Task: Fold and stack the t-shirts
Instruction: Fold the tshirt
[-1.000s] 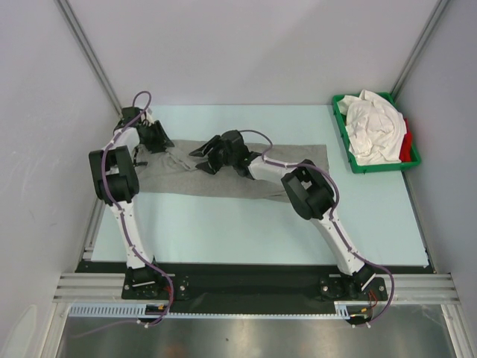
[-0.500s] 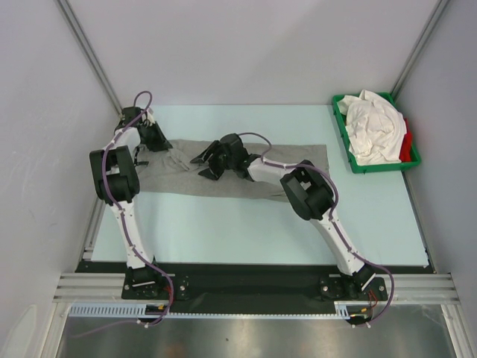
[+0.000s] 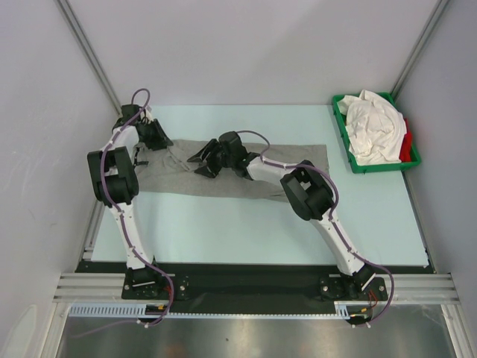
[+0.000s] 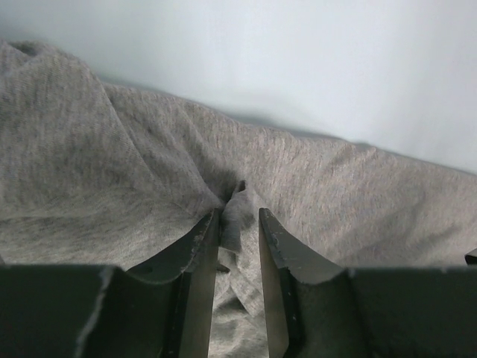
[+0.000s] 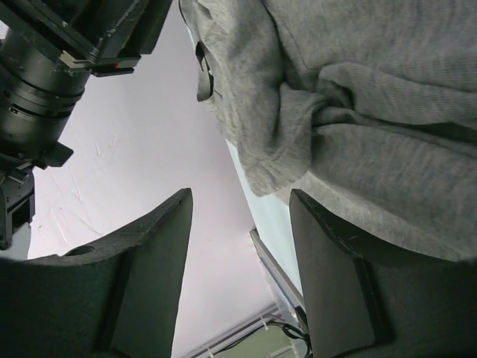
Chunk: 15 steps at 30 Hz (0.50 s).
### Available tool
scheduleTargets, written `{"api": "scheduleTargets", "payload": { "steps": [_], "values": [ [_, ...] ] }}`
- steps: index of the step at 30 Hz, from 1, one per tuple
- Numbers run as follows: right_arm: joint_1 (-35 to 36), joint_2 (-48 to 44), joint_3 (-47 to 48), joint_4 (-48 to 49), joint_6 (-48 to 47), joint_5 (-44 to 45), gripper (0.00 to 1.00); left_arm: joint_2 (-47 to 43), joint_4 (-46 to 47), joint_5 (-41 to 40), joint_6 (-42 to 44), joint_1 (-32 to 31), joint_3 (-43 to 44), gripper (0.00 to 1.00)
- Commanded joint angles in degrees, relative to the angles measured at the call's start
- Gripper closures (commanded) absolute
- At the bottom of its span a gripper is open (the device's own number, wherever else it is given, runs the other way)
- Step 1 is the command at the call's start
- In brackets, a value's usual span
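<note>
Has a small fold of the grey t-shirt [image 4: 112,164] between the left jaws, still part open and not yet gripping it, with more cloth bunched just past the tips. Keeps nothing in the right jaws, wide open, with a rumpled edge of the same shirt just ahead, between the two tips. Lies spread long on the desk [image 3: 246,224] under both jaws. Shows, far right of the right jaws, white t-shirts [image 3: 373,130] and a red t-shirt [image 3: 406,145] in a green tray [image 3: 380,168]

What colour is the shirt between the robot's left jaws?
Grey t-shirt, clearest in the left wrist view.
</note>
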Motion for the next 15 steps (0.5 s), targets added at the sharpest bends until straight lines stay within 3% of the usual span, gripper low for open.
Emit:
{"api": "scheduleTargets", "payload": {
  "steps": [1, 7, 15],
  "values": [
    [0.35, 0.86, 3.25, 1.97, 1.21, -0.86, 0.4, -3.53, 0.35, 1.24, -0.36, -0.4, 0.05, 0.67],
    [0.17, 2.1, 5.19, 1.44, 2.26, -0.87, 0.42, -2.91, 1.41, 2.29, -1.33, -0.48, -0.48, 0.67],
    [0.26, 2.71, 5.54, 0.3, 1.83, -1.74, 0.47, -3.88, 1.49, 1.15, -1.25, -0.75, -1.63, 0.82]
  ]
}}
